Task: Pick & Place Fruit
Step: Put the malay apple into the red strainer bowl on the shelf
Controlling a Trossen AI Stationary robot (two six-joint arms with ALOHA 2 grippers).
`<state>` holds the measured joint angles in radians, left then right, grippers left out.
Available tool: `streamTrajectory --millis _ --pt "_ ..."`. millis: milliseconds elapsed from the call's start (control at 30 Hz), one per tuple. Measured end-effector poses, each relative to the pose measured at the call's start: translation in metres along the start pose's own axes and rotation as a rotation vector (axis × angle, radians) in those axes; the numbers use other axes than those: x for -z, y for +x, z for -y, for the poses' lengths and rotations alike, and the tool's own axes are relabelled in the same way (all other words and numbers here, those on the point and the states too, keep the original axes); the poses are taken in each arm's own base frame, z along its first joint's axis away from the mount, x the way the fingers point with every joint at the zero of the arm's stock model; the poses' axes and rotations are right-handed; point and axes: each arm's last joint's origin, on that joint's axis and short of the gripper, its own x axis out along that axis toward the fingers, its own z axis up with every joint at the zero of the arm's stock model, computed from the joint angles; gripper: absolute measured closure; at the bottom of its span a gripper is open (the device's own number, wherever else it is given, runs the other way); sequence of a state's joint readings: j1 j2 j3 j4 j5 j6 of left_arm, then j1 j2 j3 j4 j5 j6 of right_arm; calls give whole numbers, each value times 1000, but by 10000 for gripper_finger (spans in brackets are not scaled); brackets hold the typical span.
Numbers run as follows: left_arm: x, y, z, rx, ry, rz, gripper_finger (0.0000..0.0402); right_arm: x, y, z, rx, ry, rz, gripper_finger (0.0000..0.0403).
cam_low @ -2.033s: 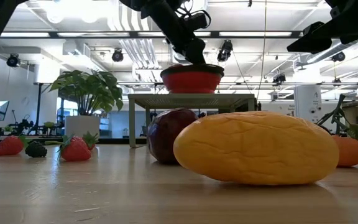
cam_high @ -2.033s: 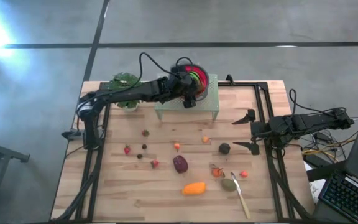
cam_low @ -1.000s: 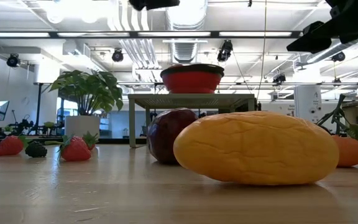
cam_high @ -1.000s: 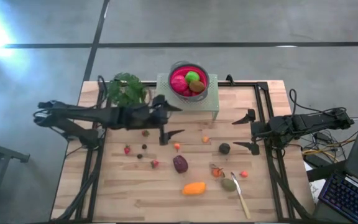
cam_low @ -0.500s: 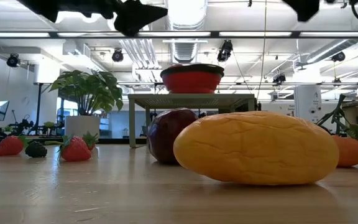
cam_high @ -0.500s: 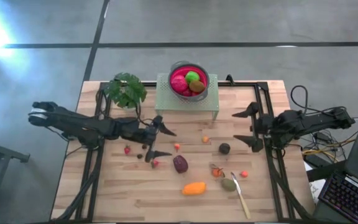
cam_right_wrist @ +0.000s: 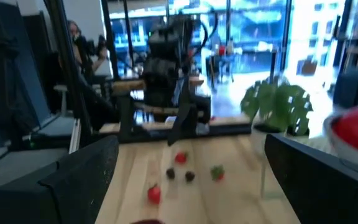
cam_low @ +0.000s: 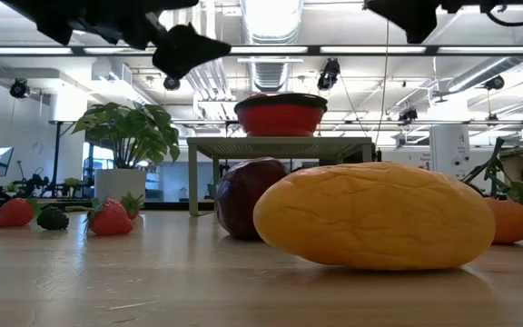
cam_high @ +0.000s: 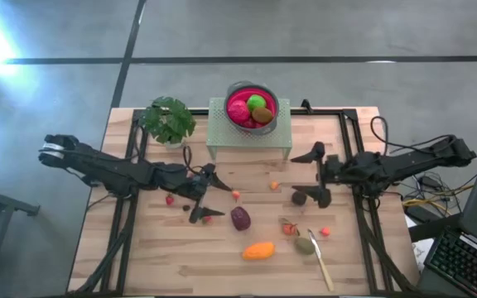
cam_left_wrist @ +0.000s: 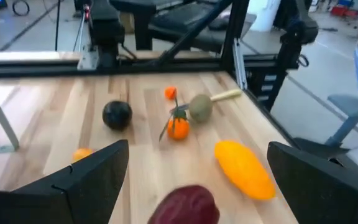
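Loose fruit lies on the wooden table: a maroon oval (cam_high: 240,218), an orange oval (cam_high: 258,250), a dark round piece (cam_high: 299,198), a brown-green oval (cam_high: 305,245), and small red and orange berries. A green apple (cam_high: 257,102) sits with other pieces in the red bowl (cam_high: 237,98) on the green stand. My left gripper (cam_high: 204,194) is open above the table, beside the small berries and left of the maroon oval (cam_left_wrist: 188,205). My right gripper (cam_high: 313,175) is open, high above the dark round piece.
A potted plant (cam_high: 168,120) stands at the far left, next to the green stand (cam_high: 222,136). A slim pale utensil (cam_high: 321,261) lies near the brown-green oval. Black rails run along the table's left and right sides. Bare wood shows along the near edge.
My left gripper has come away from the bowl on the stand. It has swung toward the near edge and sunk over the small berries, staying open. My right gripper has moved toward the table's left and is still moving, high above the dark round piece. No fruit has moved.
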<state>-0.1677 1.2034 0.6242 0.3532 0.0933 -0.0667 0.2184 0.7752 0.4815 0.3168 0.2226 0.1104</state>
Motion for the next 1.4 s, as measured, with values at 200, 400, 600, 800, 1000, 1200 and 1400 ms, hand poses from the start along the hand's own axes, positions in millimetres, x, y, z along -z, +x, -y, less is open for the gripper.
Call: streamTrajectory --millis 200,400,600,800,1000,1200,1400 --pt "13 0 5 18 70 -109 14 12 13 -2 -4 67 -72 3" --pt "19 -1 6 23 83 -168 14 23 20 -3 18 217 -140 3" --pt "29 8 7 21 74 -210 16 26 22 -4 8 228 -159 3" --pt "51 30 7 6 117 -324 16 26 20 -12 -32 165 -158 3" --pt "54 57 8 27 148 -370 16 27 19 -16 -46 158 -162 3" --pt "50 72 10 42 190 -424 16 27 19 -15 -44 158 -168 3" --pt "48 77 9 48 215 -445 16 27 19 -15 -44 157 -169 3"
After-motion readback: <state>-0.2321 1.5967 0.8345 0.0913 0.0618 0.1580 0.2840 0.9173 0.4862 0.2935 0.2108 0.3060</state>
